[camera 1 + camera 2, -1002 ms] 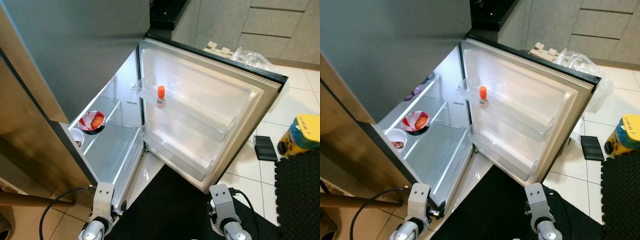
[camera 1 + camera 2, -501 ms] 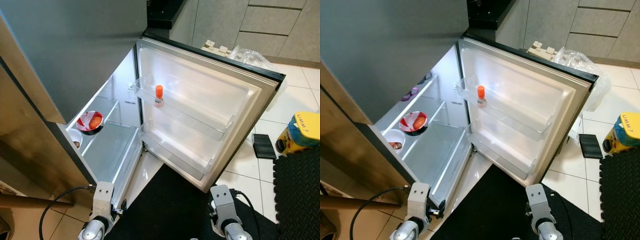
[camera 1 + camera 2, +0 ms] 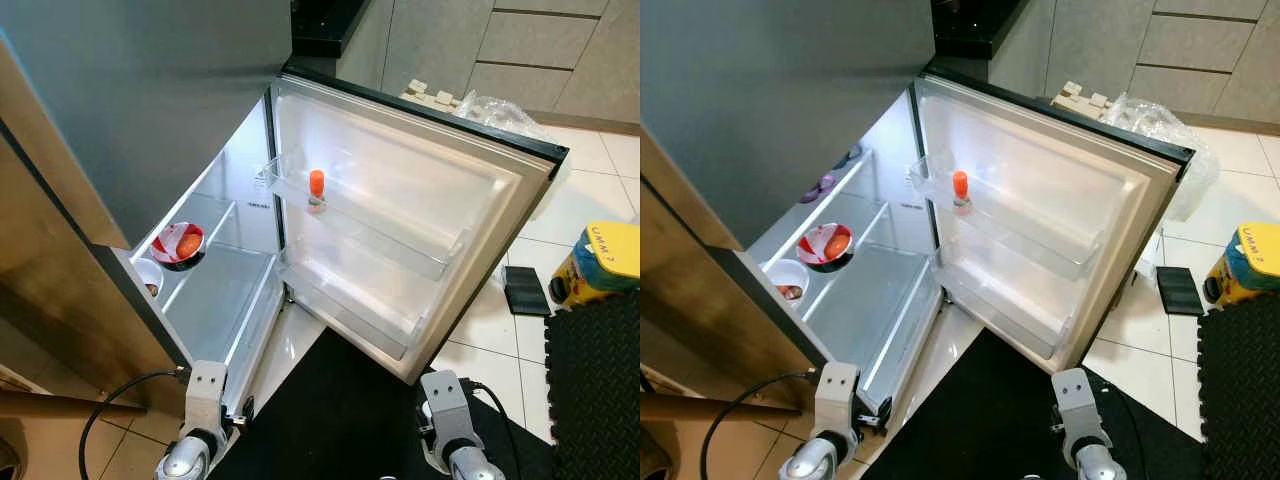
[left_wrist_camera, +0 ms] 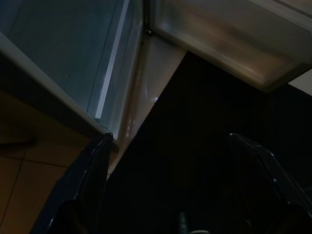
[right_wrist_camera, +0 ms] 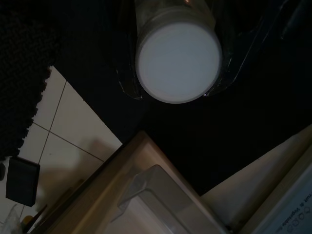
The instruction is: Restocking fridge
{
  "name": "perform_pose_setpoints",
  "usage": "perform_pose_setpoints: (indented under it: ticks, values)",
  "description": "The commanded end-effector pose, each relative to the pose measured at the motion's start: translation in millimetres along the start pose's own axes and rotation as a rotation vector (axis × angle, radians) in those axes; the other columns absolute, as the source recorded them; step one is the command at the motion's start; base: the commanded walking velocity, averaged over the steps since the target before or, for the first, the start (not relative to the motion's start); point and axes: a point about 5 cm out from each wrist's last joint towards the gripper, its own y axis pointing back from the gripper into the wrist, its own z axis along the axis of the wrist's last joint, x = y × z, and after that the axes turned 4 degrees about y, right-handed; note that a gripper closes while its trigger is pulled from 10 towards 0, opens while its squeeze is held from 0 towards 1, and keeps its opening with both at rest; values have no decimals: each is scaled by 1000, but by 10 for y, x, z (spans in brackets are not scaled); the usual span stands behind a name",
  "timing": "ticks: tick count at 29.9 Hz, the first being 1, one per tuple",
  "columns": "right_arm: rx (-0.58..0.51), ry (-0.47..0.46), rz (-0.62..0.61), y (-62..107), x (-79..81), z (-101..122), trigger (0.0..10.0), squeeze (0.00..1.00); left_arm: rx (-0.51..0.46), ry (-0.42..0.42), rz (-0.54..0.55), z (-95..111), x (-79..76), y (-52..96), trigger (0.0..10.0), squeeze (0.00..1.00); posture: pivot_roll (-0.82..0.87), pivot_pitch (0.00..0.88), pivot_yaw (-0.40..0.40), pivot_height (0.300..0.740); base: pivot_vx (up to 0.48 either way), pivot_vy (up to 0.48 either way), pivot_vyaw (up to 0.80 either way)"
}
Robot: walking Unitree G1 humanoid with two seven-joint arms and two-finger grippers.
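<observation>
The fridge stands open, its door [image 3: 400, 230] swung wide to the right with clear shelves. A small orange-capped bottle [image 3: 316, 187] stands on the upper door shelf. Inside, a red bowl [image 3: 181, 243] with food sits on a glass shelf, and a white bowl [image 3: 150, 280] sits just in front of it. My right gripper [image 5: 176, 63] is shut on a jar with a round white lid [image 5: 178, 61], held low over the black mat. My left gripper [image 4: 180, 165] hangs open with nothing in it, near the fridge's bottom corner.
A black mat [image 3: 340, 420] lies before the fridge. A yellow container [image 3: 600, 265] and a small black block [image 3: 525, 290] sit on the white tiles to the right. A clear plastic bag [image 3: 500, 110] lies behind the door. A wooden cabinet side [image 3: 50, 300] stands at left.
The view has shifted slightly, so the camera moved. Nothing in the fridge has moved and both arms stay low.
</observation>
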Motion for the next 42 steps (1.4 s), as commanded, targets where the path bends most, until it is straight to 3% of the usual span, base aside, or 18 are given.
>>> perform_pose_setpoints:
  ticks: [1,12,29,36,42]
  values:
    - [7,-19,-7,17,-7,-34,10000,0,29,16,-6,-66,-32,16,10000,0,-153,104,7,725,296,0,0]
    - [5,-19,-11,14,-17,-28,10000,0,34,22,-27,-73,-60,11,10000,0,-156,103,8,725,309,0,0]
    - [7,-25,-13,22,-6,-40,10000,0,20,-30,-65,-72,-99,22,10000,0,-155,101,10,725,0,0,0]
    - [8,-24,-13,22,-10,-43,10000,0,18,-32,-66,-66,-107,16,10000,0,-155,101,10,725,0,-278,0]
    - [8,-24,-14,23,-11,-43,10000,0,19,-22,-2,-54,-40,13,10000,0,-154,101,10,725,0,0,0]
